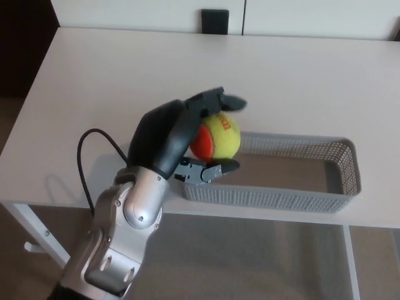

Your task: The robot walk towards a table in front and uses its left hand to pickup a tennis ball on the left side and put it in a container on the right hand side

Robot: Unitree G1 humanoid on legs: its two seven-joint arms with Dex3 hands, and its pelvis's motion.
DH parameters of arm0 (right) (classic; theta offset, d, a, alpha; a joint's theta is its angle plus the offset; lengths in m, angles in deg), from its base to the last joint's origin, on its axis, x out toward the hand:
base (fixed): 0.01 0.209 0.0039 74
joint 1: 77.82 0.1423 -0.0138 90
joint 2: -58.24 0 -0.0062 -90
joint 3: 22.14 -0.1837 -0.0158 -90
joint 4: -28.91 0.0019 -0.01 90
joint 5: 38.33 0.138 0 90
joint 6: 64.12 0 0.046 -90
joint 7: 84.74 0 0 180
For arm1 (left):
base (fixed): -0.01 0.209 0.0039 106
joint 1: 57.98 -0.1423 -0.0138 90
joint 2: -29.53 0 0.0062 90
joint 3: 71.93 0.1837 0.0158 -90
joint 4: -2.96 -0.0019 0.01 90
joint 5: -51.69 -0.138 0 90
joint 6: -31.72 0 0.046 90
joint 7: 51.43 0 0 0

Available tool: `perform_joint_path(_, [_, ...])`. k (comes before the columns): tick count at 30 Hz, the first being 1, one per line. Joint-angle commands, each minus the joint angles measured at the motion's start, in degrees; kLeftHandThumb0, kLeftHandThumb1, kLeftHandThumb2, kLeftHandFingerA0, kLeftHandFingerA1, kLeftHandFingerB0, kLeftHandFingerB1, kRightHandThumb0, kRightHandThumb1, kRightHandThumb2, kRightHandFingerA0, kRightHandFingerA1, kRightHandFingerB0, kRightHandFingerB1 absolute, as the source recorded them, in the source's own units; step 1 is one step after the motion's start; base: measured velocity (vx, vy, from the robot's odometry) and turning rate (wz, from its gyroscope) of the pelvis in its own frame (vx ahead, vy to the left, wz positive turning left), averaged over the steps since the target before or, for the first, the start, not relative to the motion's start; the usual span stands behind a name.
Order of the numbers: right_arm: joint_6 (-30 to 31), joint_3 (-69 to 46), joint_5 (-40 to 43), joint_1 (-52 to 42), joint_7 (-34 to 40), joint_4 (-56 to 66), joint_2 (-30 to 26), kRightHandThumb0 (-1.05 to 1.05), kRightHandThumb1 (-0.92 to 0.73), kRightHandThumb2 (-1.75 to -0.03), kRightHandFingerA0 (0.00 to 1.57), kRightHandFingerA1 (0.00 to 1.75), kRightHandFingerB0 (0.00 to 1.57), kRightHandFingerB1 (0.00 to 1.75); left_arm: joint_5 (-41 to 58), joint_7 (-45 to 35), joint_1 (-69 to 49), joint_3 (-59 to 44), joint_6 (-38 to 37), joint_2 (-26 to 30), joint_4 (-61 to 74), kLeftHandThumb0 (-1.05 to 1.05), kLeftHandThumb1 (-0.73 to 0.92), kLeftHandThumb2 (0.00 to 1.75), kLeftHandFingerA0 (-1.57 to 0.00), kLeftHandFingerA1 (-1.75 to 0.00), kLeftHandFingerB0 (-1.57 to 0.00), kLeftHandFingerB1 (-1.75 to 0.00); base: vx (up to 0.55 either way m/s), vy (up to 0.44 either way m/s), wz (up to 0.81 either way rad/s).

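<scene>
While hanging over one end of the grey perforated basket (pixel 300 199), the left robot hand (pixel 178 134) is gripping a yellow-and-orange tennis ball (pixel 220 134).

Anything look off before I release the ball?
Nothing stands out. The left hand holds the tennis ball above the left end of the grey mesh basket, which sits upright near the front edge of the table. The ball's orange patch looks like colouring, not damage.
</scene>
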Motion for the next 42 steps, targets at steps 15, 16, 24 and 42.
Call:
perform_joint_path(15, [0.5, 0.0, -0.2, 3.0, -0.4, -0.7, -0.8, -0.1, -0.51, -0.9, 0.33, 0.6, 0.28, 0.54, -2.2, -11.7, 3.4, 4.1, 7.8, 6.3, 2.5, -0.91, 0.51, 0.92, 0.0, 0.0, 0.0, 0.0, 0.0, 0.0, 0.0])
perform_joint_path(16, [0.5, 0.0, -0.2, 3.0, -0.4, -0.8, -0.8, -0.1, -0.51, -0.9, 0.33, 0.6, 0.28, 0.54, -2.2, -11.8, 3.4, 4.1, 8.0, 6.4, 2.6, -0.91, 0.51, 0.92, 0.0, 0.0, 0.0, 0.0, 0.0, 0.0, 0.0])
perform_joint_path(24, [0.5, -0.1, 0.0, 0.6, 0.1, -0.3, -0.1, -0.1, -0.51, -0.9, 0.32, 0.6, 0.28, 0.55, 0.2, -13.6, -2.0, 2.4, 6.9, 7.5, 11.3, -0.92, 0.52, 0.94, 0.0, -0.05, 0.0, 0.0, 0.0, 0.0, 0.0])
perform_joint_path(42, [-1.6, 0.5, 0.4, 1.4, 0.3, -5.8, 0.4, -0.14, -0.68, -0.6, 0.39, 0.56, 0.39, 0.47, 56.7, -29.2, -49.1, -47.8, -7.6, 13.0, 55.8, -0.68, 0.47, 0.56, -0.07, -0.33, -0.11, -0.25, 0.0, 0.0, 0.0])
